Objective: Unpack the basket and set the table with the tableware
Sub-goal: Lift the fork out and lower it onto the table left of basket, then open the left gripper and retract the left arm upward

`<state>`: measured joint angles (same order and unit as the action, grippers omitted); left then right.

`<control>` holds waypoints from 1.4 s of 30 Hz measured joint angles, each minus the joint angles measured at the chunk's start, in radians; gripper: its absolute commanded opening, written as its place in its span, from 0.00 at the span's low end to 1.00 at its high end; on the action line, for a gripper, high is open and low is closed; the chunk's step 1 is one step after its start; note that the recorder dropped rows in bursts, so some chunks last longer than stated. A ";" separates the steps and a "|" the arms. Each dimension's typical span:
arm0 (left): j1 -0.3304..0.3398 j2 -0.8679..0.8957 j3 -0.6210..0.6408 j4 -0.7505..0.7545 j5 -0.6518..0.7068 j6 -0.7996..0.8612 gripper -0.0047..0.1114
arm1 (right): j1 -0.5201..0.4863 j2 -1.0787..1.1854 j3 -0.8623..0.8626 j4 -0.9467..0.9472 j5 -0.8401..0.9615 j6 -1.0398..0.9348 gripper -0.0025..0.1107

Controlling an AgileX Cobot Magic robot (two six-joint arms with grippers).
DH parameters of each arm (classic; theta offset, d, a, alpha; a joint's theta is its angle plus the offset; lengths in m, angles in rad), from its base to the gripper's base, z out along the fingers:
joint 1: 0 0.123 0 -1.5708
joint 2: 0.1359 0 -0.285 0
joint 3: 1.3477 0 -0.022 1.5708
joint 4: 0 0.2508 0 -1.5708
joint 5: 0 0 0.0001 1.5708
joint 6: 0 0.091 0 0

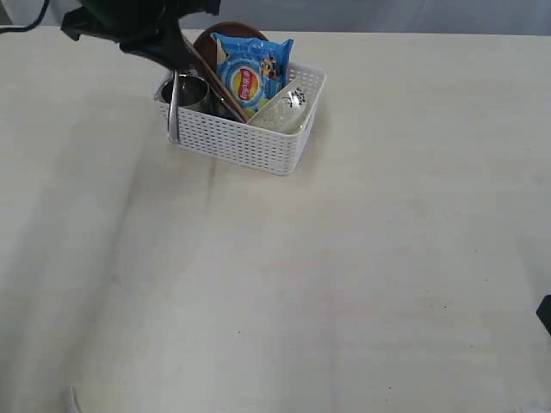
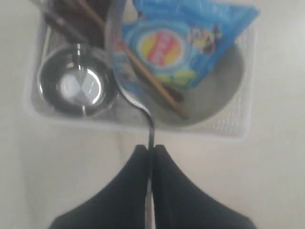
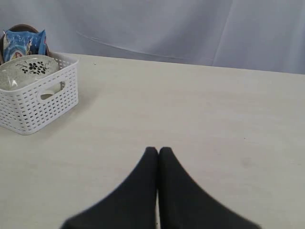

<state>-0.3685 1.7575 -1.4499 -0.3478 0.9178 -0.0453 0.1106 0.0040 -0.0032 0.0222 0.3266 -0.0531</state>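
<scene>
The white basket [image 1: 250, 148] stands at the back of the table [image 1: 344, 284]. It holds a steel cup [image 1: 191, 90], wooden chopsticks [image 2: 152, 81], an off-white bowl [image 1: 284, 107] and a round brown plate [image 1: 225, 33]. My left gripper [image 2: 150, 150] is over the basket's left end, shut on the thin handle of a steel utensil [image 2: 143, 112]. That utensil [image 1: 174, 107] hangs down outside the basket wall beside the cup; I cannot tell knife from fork. My right gripper [image 3: 158, 150] is shut and empty, well above bare table far to the right.
A blue chip bag [image 1: 252, 69] leans upright in the basket against the plate and over the bowl. A grey cloth backdrop [image 3: 190, 28] hangs behind the table's far edge. A dark bit of the right arm [image 1: 544, 314] shows at the exterior view's right border.
</scene>
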 measured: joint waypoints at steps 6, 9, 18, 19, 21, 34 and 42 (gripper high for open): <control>0.000 -0.139 0.269 0.003 -0.013 0.030 0.04 | 0.000 0.000 0.000 0.000 0.000 0.000 0.02; 0.000 -0.231 0.471 0.000 -0.120 0.045 0.04 | 0.000 0.000 0.000 0.000 0.000 0.000 0.02; 0.000 -0.162 0.756 -0.294 -0.403 0.370 0.04 | 0.000 0.000 0.000 0.000 0.000 0.000 0.02; 0.000 -0.146 0.756 -0.354 -0.407 0.436 0.04 | 0.000 0.000 0.000 0.000 0.000 0.000 0.02; 0.000 -0.119 0.756 -0.456 -0.407 0.533 0.04 | 0.000 0.000 0.000 0.000 0.000 0.000 0.02; -0.002 -0.077 0.756 -0.535 -0.464 0.620 0.39 | 0.000 0.000 0.000 0.000 0.000 0.000 0.02; -0.002 -0.077 0.752 -0.535 -0.500 0.614 0.45 | 0.000 0.000 0.000 0.000 0.000 0.000 0.02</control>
<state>-0.3708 1.6800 -0.6977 -0.8823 0.4182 0.5685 0.1106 0.0040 -0.0032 0.0222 0.3266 -0.0531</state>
